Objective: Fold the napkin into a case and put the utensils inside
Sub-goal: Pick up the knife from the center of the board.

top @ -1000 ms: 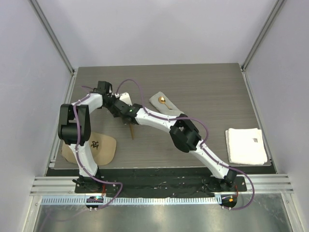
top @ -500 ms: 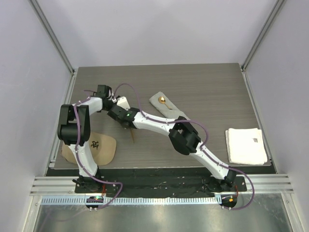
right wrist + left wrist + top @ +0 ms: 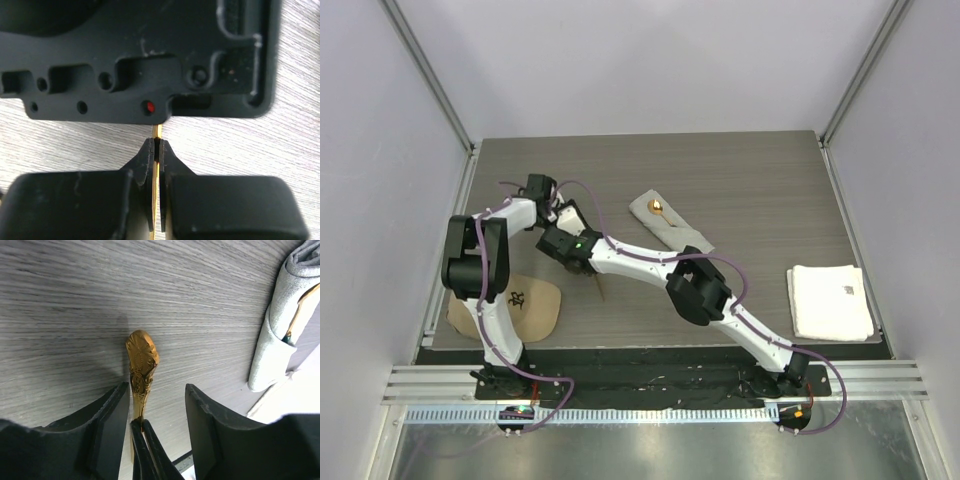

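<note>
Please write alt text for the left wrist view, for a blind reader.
A gold utensil handle sits inside the open left gripper, pinched below by the right gripper. At right, the napkin case lies on the table.

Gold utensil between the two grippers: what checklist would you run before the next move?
1. Right gripper pinches the gold utensil: ok.
2. Left gripper open, its fingers flanking the handle: ok.
3. Handle centred between them: not ok, it sits nearer one.
4. Case lying on the table, gold spoon and teal piece in it: ok.
5. Utensil's far end off the table: cannot tell.
</note>
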Motion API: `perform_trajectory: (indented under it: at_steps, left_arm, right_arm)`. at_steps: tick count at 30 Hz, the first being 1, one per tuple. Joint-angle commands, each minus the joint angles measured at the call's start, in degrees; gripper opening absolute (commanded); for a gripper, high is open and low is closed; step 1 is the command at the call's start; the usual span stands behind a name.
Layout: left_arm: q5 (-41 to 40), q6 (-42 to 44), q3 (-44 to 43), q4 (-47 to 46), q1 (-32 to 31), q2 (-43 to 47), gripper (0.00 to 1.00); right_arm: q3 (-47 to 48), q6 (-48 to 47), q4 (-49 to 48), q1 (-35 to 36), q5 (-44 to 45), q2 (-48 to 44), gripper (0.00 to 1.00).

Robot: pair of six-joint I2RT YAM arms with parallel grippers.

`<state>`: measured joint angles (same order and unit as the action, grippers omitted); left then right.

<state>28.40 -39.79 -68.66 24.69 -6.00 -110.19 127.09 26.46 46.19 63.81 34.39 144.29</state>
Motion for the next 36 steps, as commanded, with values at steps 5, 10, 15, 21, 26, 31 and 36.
perform_trajectory:
  at_steps: [5, 10, 15, 21, 26, 31, 36]
  left_arm:
    - [-8.71, 4.27, -4.19, 5.54, -4.37, 0.16, 0.36]
    - [-14.16, 6.22, -5.6, 9.15, -4.9, -2.48, 0.19]
    - [-14.69, 5.51, -5.25, 7.66, -5.07, -4.41, 0.08]
    - [-15.22, 5.69, -4.9, 7.57, -5.16, -5.29, 0.02]
    - [-15.48, 6.3, -5.08, 8.09, -5.07, -4.86, 0.01]
    - [-14.96, 6.13, -5.34, 8.62, -5.16, -3.89, 0.02]
    - [-11.01, 6.48, -8.06, 9.67, -3.94, -1.7, 0.21]
  right_arm:
    - [-4.47, -3.16, 5.49, 0.44, -4.59, 3.9, 0.01]
    - [-6.85, -4.13, 2.85, 0.44, -5.21, 1.79, 0.01]
    - [-14.31, -3.69, -4.43, -0.26, -9.94, -2.34, 0.04]
    - [-19.5, -2.9, -8.31, -1.85, -13.74, -4.54, 0.17]
    - [-23.02, -2.37, -10.51, -2.46, -15.31, -5.16, 0.32]
    - [-23.72, -1.32, -10.6, -3.25, -16.64, -4.28, 0.14]
    - [-32.05, -0.1, -16.29, -4.3, -17.87, -8.49, 0.01]
